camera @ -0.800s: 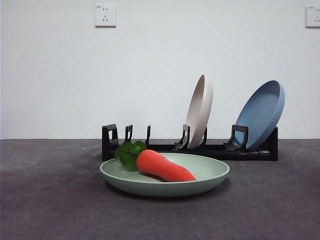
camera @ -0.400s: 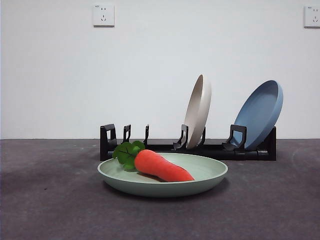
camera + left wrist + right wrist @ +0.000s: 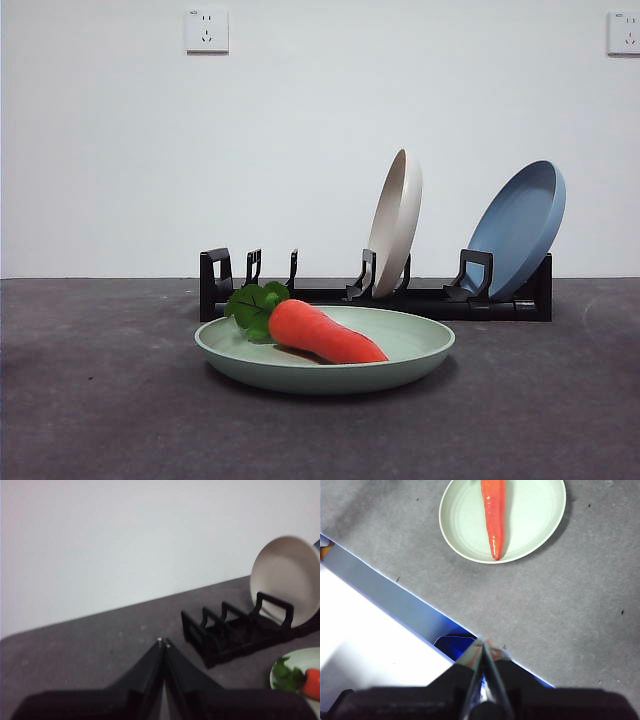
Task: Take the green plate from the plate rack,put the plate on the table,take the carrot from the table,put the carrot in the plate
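Note:
The green plate [image 3: 410, 345] lies flat on the dark grey table [image 3: 100, 400], just in front of the black plate rack [image 3: 330, 295]. The carrot [image 3: 322, 332] rests in the plate, its green leaves toward the rack's left end. In the right wrist view the plate [image 3: 535, 515] and carrot [image 3: 493, 515] lie well ahead of my right gripper [image 3: 483, 645], which is shut and holds nothing, pulled back over the table's edge. My left gripper [image 3: 163, 643] is shut and empty too, hanging off to the rack's [image 3: 225, 632] side. Neither arm shows in the front view.
A cream-white plate [image 3: 397, 222] and a blue plate [image 3: 520, 228] stand tilted in the rack's middle and right slots. The table's near edge [image 3: 395, 597] runs diagonally through the right wrist view, with a white and blue surface beyond it. A white wall rises behind the rack.
The front picture shifted a few pixels left early on; plate, carrot and rack keep their places relative to each other.

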Available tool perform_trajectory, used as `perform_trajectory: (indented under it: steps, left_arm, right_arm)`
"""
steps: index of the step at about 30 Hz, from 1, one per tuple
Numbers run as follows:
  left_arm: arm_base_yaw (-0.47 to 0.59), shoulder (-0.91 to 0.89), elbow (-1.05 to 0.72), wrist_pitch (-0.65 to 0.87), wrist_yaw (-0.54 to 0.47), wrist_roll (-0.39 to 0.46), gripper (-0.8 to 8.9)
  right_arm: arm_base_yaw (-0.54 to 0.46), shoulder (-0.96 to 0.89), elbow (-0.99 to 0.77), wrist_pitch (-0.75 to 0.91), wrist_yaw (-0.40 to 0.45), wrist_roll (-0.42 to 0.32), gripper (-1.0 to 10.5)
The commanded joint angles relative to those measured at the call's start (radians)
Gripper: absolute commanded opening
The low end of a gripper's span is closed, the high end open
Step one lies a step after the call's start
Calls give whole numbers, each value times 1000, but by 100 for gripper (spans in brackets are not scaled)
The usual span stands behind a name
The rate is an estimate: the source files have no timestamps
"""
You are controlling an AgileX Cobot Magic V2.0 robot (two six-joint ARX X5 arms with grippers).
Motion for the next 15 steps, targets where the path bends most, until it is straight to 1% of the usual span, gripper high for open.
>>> perform_trajectory:
  steps: [1,4,9,15]
  left_arm:
    - [25,-39,-55,5,6,-32,-3]
    - [46,-72,-109,3,6,-39,-3]
    - [67,-104,-151,-47,6,-48,-3]
    - [82,-146,-190,-113,11,-89,-3]
  right_arm:
    - [2,-1,-5,3,2,-1,3]
    - [1,-1,-5,3,2,-1,3]
    - [2,-1,-5,3,2,-1,3]
    - [1,-1,-5,3,2,-1,3]
